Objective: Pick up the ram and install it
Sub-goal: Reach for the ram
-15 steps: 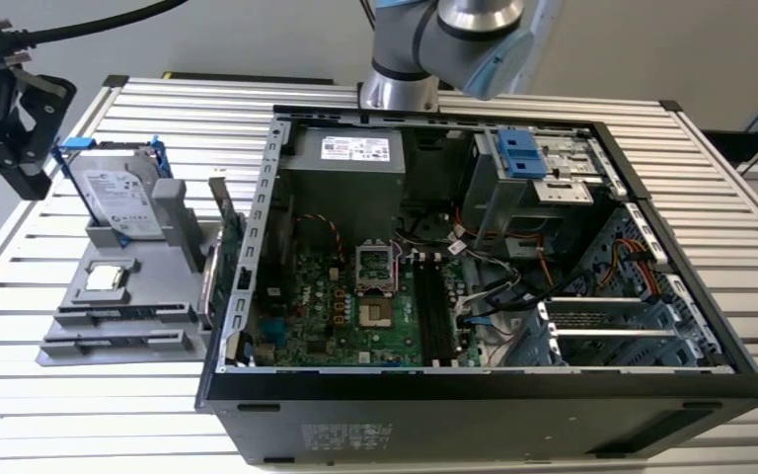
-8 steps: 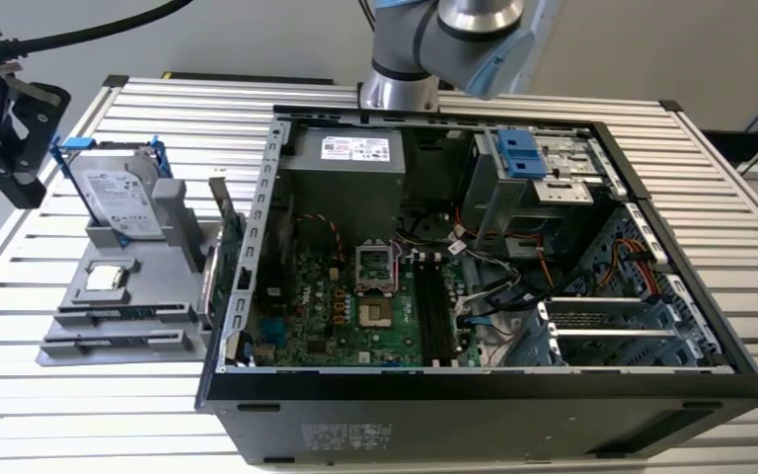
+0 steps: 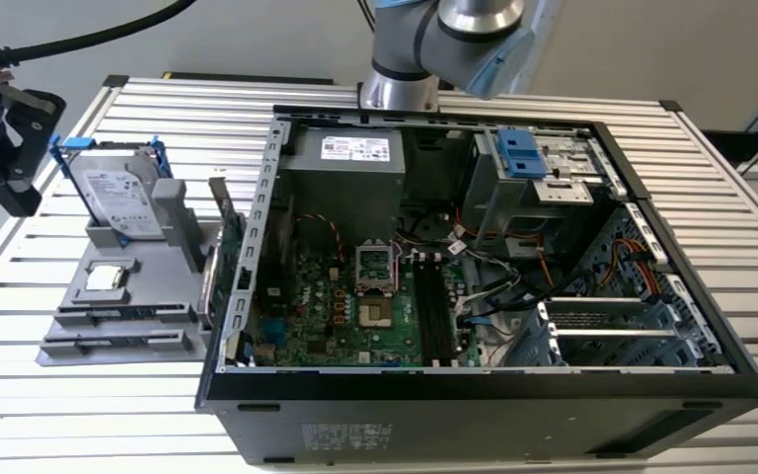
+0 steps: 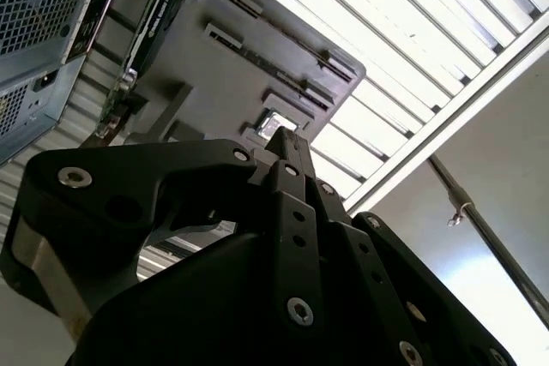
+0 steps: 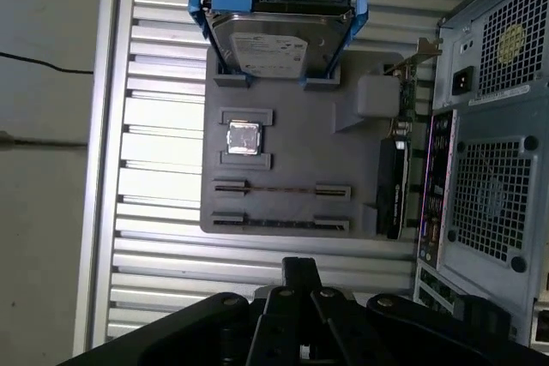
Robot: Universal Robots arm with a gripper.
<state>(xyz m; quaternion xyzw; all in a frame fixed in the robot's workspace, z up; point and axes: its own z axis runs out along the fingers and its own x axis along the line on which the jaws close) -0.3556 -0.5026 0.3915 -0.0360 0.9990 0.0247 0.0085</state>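
Jaws well apart from ram [image 5: 281,188]

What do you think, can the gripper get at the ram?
Probably yes. The ram stands on edge in the gray holder, open from above, and the shut gripper hovers just off the holder's edge with nothing between them.
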